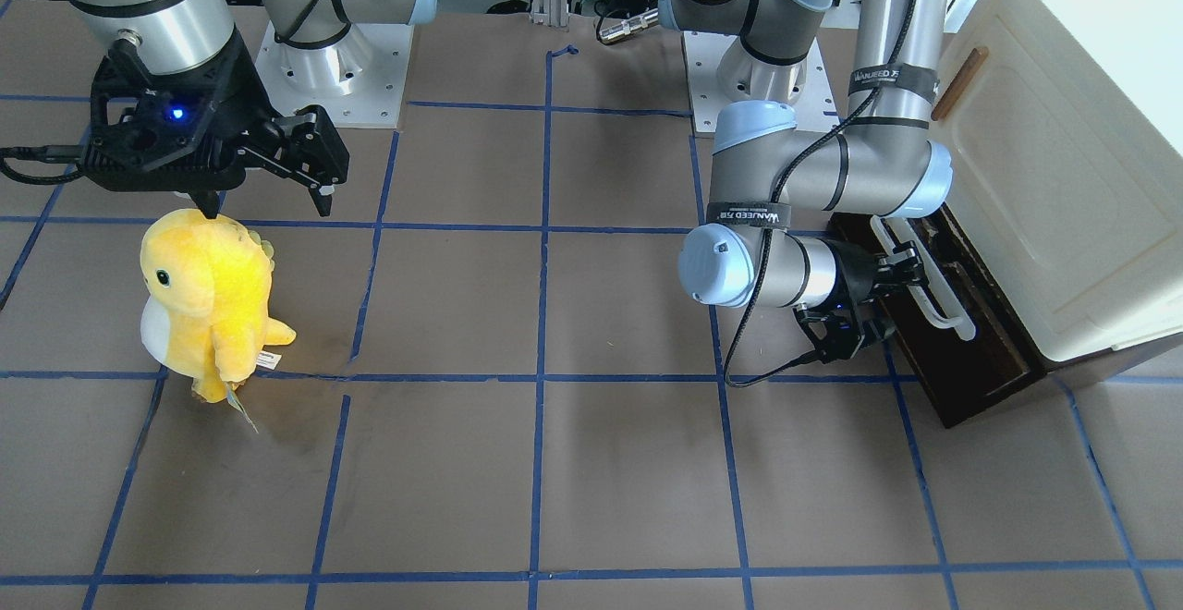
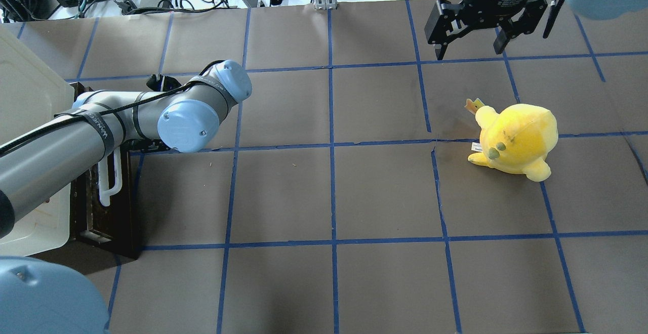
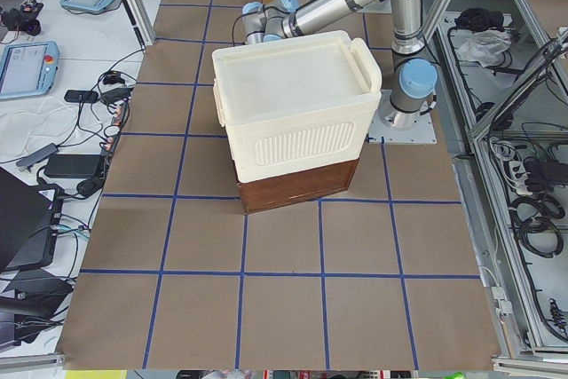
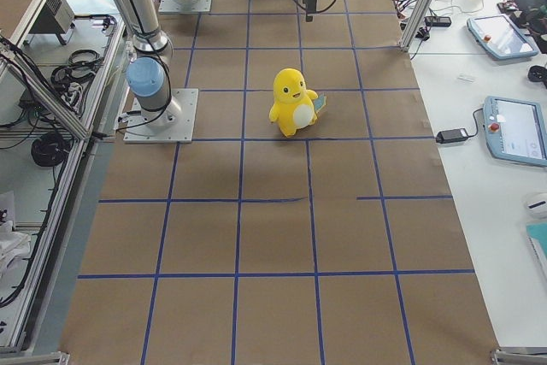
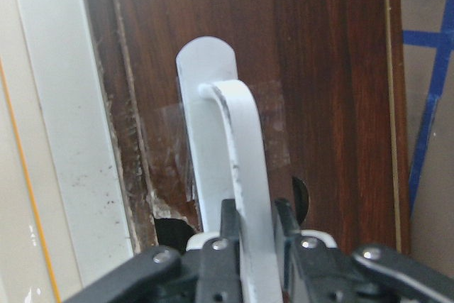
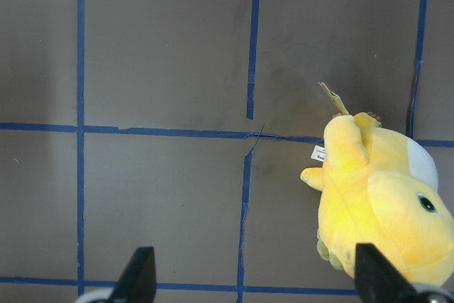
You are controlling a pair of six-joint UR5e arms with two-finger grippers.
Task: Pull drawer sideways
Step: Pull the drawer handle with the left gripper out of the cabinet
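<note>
The drawer's dark brown front panel [image 1: 984,356] lies at the foot of the cream-white cabinet [image 1: 1063,176], close against it. Its long white bar handle [image 1: 933,300] runs along the panel. My left gripper [image 1: 898,266] is shut on that handle; in the left wrist view both fingers [image 5: 228,243] clamp the white bar [image 5: 237,125] against the brown panel [image 5: 319,69]. From overhead the handle [image 2: 108,182] and panel [image 2: 109,225] show under my left forearm. My right gripper [image 1: 268,199] is open and empty, hanging above the table, also seen overhead [image 2: 468,45].
A yellow plush toy [image 1: 208,286] stands on the table below my right gripper, also in the right wrist view [image 6: 383,204] and overhead [image 2: 516,139]. The brown table is marked with blue tape lines. The cabinet has a small wooden handle [image 1: 959,83].
</note>
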